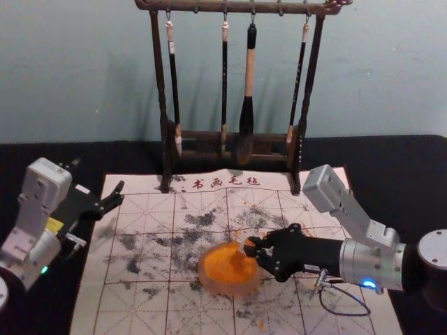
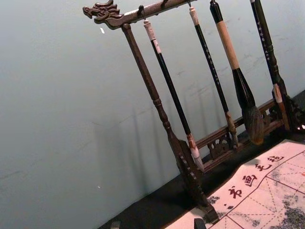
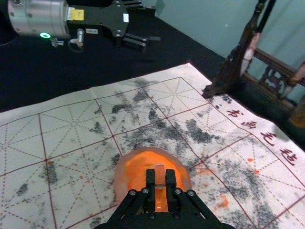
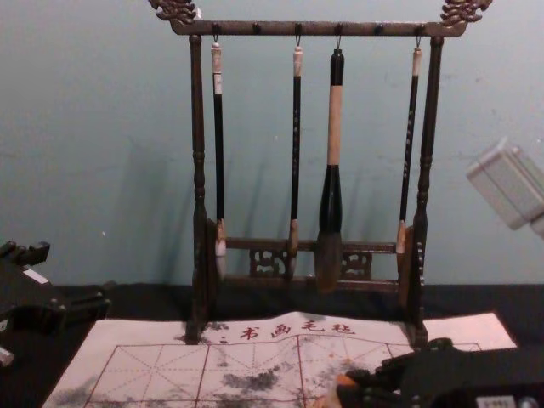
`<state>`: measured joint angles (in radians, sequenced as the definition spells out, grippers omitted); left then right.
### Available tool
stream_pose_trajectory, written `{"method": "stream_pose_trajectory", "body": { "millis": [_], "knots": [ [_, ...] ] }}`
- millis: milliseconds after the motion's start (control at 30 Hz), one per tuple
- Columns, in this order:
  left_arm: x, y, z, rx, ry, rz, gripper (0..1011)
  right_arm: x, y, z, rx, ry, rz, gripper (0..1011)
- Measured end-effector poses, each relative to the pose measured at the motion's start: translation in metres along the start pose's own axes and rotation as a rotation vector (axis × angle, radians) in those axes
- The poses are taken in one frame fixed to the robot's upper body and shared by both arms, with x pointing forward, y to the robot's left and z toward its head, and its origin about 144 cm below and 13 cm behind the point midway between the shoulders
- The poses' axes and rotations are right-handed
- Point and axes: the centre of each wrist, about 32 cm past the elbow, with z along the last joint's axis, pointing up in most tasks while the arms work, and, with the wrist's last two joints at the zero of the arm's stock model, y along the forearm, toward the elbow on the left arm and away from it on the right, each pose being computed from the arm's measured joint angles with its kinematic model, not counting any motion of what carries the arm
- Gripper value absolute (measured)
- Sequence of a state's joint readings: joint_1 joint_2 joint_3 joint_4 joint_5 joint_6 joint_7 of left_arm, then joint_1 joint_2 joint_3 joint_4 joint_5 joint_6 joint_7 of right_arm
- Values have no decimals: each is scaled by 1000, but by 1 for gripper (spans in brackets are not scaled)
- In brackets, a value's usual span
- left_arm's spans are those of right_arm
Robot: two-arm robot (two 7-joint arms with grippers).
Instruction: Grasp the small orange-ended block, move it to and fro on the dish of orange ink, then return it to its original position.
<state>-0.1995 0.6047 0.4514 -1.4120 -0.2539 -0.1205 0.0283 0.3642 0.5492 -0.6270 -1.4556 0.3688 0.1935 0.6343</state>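
Observation:
At the upper right part of the ink dish (image 1: 222, 273), my right gripper (image 1: 251, 250) reaches in from the right, holding the small block (image 1: 245, 246). In the right wrist view, that gripper (image 3: 160, 183) is shut on the block (image 3: 159, 172), which stands upright between the fingertips over the orange ink of the round dish (image 3: 122, 177). Whether its lower end touches the ink cannot be told. My left gripper (image 1: 98, 179) is parked off the mat's left edge, its two fingers spread apart; its tips show low in the left wrist view (image 2: 157, 224).
Behind the dish stands a dark wooden rack (image 1: 163, 91) with several hanging brushes, the thick one (image 1: 248, 91) near its middle. A white gridded mat (image 1: 143, 241) with black and orange stains lies under the dish on the black table (image 1: 391, 157).

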Motion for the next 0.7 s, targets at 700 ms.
{"method": "stream_pose_trajectory", "body": {
  "millis": [700],
  "knots": [
    [0,0,0,0,0,0,1001,2,-9,3,18,13,-34,104]
  ]
}}
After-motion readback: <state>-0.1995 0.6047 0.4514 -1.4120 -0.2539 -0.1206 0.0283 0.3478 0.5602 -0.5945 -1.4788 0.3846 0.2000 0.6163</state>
